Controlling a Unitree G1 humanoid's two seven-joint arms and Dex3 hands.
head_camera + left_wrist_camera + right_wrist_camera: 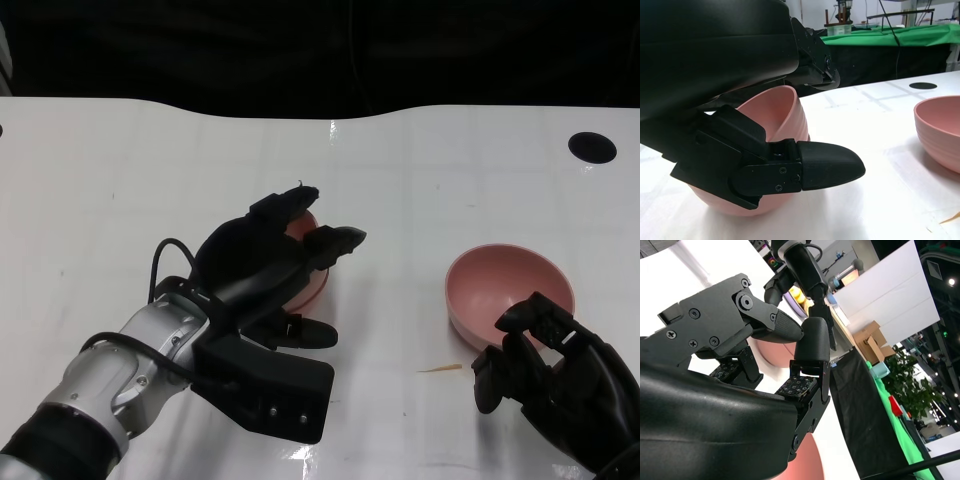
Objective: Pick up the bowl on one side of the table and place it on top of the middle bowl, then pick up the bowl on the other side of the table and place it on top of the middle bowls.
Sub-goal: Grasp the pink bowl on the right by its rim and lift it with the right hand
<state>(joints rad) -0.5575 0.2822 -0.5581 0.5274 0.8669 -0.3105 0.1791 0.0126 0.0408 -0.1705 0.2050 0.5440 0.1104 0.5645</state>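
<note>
A pink bowl [314,283] stands at the table's middle, mostly hidden under my left hand [265,262]. That hand is open over it. In the left wrist view the thumb [825,167] lies against the outer wall of this bowl [774,114] and the fingers reach over its far rim. Whether a second bowl sits under it I cannot tell. Another pink bowl [505,278] [940,131] stands empty on the right. My right hand [548,368] [790,347] is at its near rim, fingers curled in and holding nothing.
A thin straw-coloured sliver [440,369] lies on the white table [120,180] between the two bowls. A round black hole [592,147] marks the far right corner. Beyond the table's back edge all is dark.
</note>
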